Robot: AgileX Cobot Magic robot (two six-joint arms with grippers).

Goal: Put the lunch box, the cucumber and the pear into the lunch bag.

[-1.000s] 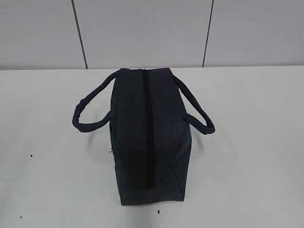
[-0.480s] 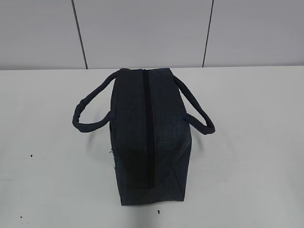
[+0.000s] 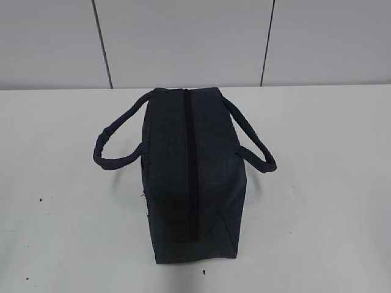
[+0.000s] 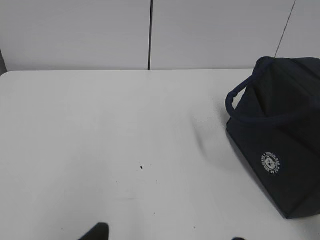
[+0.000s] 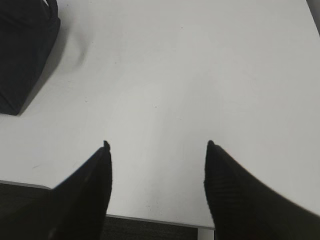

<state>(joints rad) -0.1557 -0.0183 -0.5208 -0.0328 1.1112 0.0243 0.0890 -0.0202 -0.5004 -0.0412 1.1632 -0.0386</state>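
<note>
A: Log entry. Where was the lunch bag [image 3: 192, 177] when you checked?

B: I saw it standing upright on the white table [image 3: 317, 183], zipper [image 3: 190, 165] running along its top and closed as far as I could tell. One loop handle [image 3: 116, 143] drooped to each side. From the right gripper [image 5: 156, 145] the bag sat ahead and to the left, well apart, only its corner in the right wrist view. From the left gripper [image 4: 165, 239] it sat ahead and to the right, also apart, with a round white logo [image 4: 270, 163] facing that camera.

A: Gripper states?

B: I noted the right one spread wide, both fingers [image 5: 85, 185] dark and tapering, bare table between them, nothing held. It hung over the near table edge. For the left, I only saw two dark tips at the bottom border of the left wrist view; I could not tell its opening.

A: Lunch box, cucumber, pear?

B: I could not locate them in any view.
</note>
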